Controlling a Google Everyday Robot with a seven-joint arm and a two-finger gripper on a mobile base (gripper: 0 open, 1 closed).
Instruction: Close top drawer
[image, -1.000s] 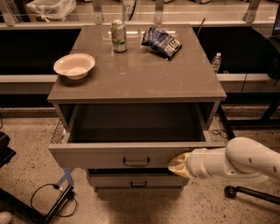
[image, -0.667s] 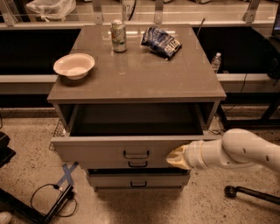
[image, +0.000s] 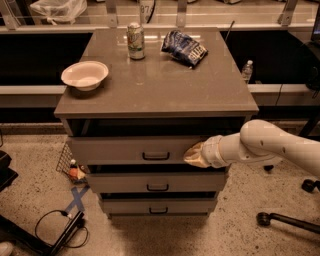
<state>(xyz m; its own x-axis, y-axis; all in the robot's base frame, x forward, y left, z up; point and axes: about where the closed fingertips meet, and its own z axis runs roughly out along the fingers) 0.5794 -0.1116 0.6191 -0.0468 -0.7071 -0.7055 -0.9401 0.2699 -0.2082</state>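
The top drawer (image: 125, 149) of the grey-brown cabinet stands only slightly out, a thin dark gap showing under the cabinet top. Its small dark wire handle (image: 156, 156) is at the centre of the flat front. My gripper (image: 192, 155) on the white arm (image: 265, 145) comes in from the right and presses against the right part of the drawer front, just right of the handle. It holds nothing that I can see.
On the cabinet top (image: 165, 85) sit a white bowl (image: 85, 75), a can (image: 135, 41) and a blue chip bag (image: 184, 48). Two lower drawers (image: 157, 186) stick out slightly. Cables and a black stand (image: 60, 230) lie on the floor left; a chair base (image: 285, 217) right.
The top drawer has slid far in, from wide open with its interior showing to nearly shut. My gripper moved forward with the drawer front, staying against its right side.
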